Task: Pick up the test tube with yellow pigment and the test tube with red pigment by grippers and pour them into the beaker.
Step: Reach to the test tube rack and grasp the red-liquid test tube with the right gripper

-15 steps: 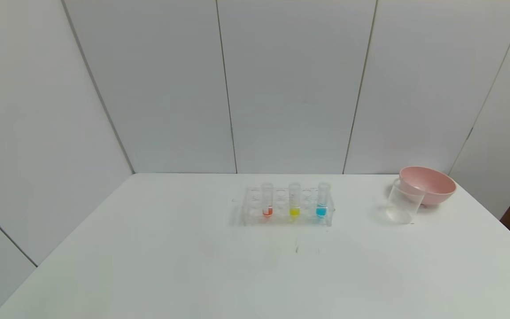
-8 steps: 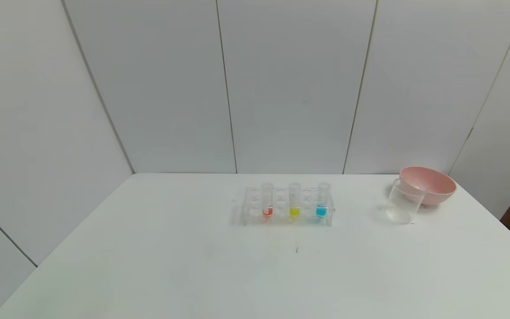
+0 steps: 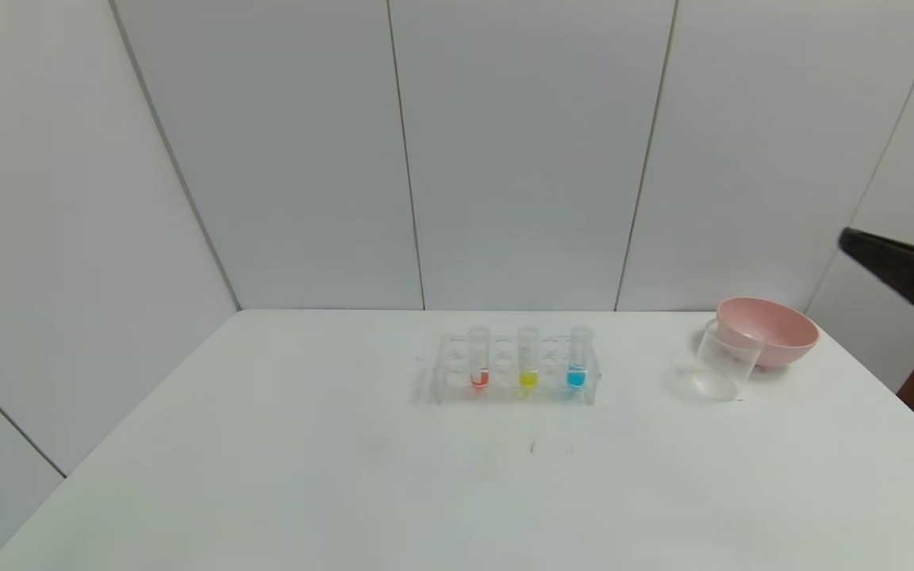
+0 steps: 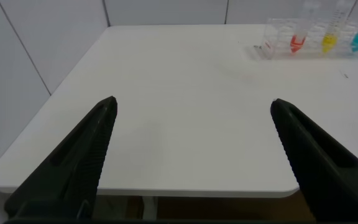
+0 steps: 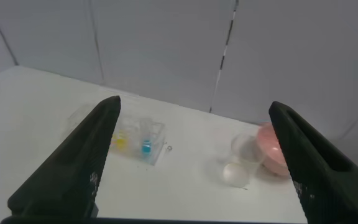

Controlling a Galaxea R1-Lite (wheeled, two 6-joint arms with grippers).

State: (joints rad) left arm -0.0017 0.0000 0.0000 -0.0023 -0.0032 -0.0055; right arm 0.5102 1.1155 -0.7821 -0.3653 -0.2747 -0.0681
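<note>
A clear rack [image 3: 514,373] stands mid-table and holds three upright tubes. The test tube with red pigment [image 3: 479,363] is on the left, the test tube with yellow pigment [image 3: 528,363] in the middle. The clear beaker [image 3: 723,369] stands at the right against the pink bowl. My right gripper [image 5: 194,102] is open and empty, high above the table's right side, with the yellow tube [image 5: 121,140] and the beaker [image 5: 241,163] far beyond it. One of its fingers hides the red tube there. My left gripper [image 4: 192,101] is open and empty over the table's near left edge, far from the red tube [image 4: 297,42] and the yellow tube [image 4: 328,41].
A blue-tipped tube [image 3: 577,363] stands at the rack's right end. The pink bowl [image 3: 770,329] sits at the far right by the wall. My right arm [image 3: 901,270] reaches in at the right edge. White panels close the back and the left.
My right arm has come into the head view at the right edge, raised above the bowl. The tubes, the beaker and the bowl have not moved.
</note>
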